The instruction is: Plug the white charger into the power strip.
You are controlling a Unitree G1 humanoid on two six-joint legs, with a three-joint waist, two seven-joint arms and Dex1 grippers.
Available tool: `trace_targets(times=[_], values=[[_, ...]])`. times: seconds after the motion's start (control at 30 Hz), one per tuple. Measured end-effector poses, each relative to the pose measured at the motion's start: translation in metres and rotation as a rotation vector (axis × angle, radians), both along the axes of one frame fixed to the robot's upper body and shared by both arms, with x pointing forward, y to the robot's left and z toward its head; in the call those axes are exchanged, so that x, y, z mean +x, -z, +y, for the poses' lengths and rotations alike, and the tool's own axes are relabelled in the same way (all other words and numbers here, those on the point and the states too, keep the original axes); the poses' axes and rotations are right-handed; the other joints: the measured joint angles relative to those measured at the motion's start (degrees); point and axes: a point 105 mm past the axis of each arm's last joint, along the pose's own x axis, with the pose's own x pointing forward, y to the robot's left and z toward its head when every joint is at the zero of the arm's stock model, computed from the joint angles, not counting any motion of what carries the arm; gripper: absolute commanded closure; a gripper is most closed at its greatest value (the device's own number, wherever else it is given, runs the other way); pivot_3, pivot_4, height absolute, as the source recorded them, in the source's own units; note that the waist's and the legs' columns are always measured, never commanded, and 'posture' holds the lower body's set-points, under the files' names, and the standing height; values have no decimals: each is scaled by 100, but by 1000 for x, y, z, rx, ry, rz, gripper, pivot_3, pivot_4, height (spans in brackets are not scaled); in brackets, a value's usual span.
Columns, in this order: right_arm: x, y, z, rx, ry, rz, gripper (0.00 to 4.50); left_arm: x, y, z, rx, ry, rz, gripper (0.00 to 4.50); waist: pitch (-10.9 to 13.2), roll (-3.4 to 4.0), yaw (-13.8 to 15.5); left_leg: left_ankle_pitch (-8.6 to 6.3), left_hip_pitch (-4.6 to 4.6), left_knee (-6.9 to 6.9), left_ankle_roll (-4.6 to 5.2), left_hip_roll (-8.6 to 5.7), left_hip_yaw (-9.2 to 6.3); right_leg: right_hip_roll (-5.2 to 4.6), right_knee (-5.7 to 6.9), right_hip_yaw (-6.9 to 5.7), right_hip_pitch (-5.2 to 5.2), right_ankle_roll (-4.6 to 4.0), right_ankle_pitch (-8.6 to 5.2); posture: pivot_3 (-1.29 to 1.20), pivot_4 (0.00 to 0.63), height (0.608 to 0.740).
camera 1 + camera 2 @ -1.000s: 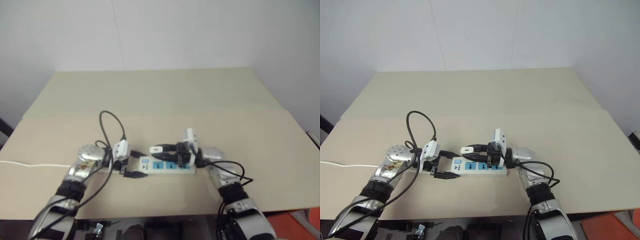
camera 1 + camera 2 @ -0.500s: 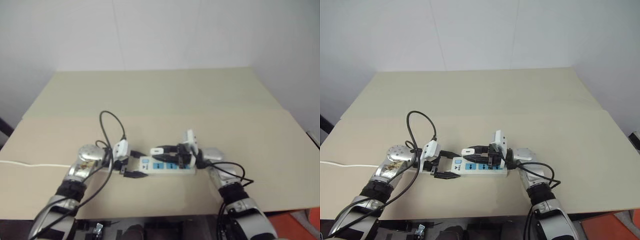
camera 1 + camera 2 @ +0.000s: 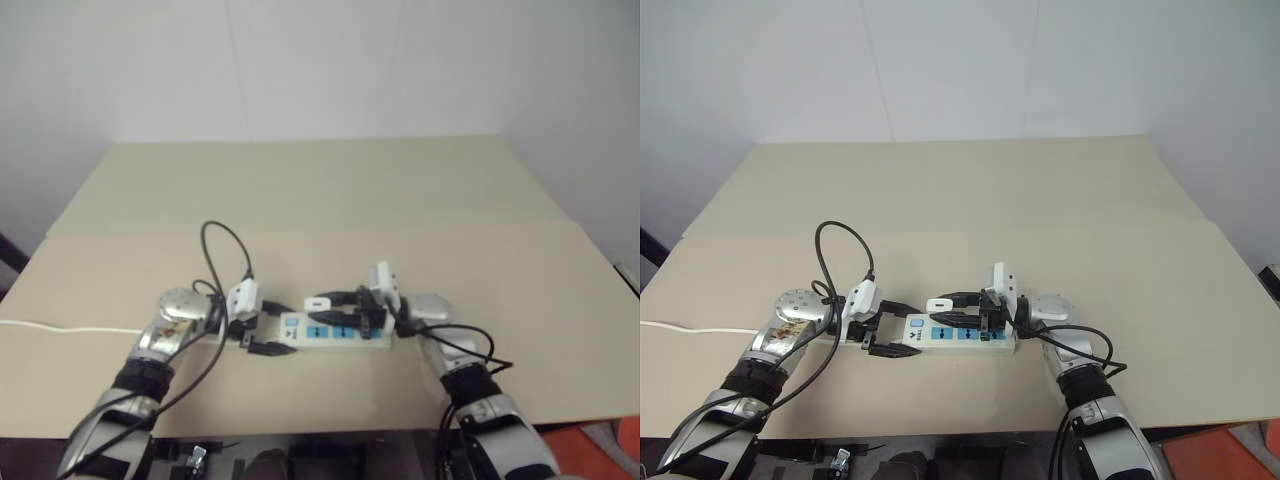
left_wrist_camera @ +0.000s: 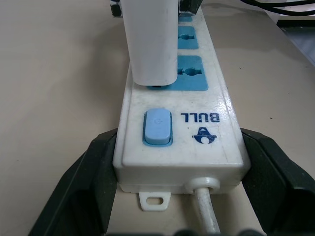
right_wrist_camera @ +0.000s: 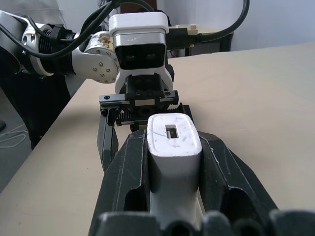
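Note:
The power strip [image 3: 340,335] lies flat on the table near its front edge, blue socket panels up. My left gripper [image 3: 270,328] is shut on its switch end, one black finger [image 4: 91,189] on each long side of the strip [image 4: 182,142]. My right gripper [image 3: 950,308] is shut on the white charger [image 3: 317,303] and holds it over the socket nearest the switch. In the left wrist view the charger [image 4: 150,44] stands upright with its base against that blue panel; its prongs are hidden. The right wrist view shows the charger [image 5: 172,142] clamped between both fingers.
The strip's white cord [image 3: 60,329] runs off over the table's left edge. A black cable loop [image 3: 225,250] arches above my left wrist. The beige table [image 3: 330,190] stretches back to a white wall, with open surface behind and to both sides.
The charger end of my right gripper has tipped slightly down toward the strip. The left gripper and the strip have stayed put.

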Motion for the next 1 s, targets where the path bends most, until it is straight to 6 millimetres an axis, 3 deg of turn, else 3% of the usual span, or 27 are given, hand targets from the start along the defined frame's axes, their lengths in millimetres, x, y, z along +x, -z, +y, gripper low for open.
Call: trace_targets(times=[0.77,1.0], values=[[6,9,8,-96,-38,28,3413,0,5,4,28,-16,12,1235,-110,-5,-41,-1,18,-1,1,13,1,15,2,10,10,-4,2,0,150,740],[6,13,8,-99,-4,120,3413,0,7,5,32,-21,13,1235,-139,-2,-42,-2,27,-2,3,16,1,20,1,12,18,-6,2,0,150,740]])
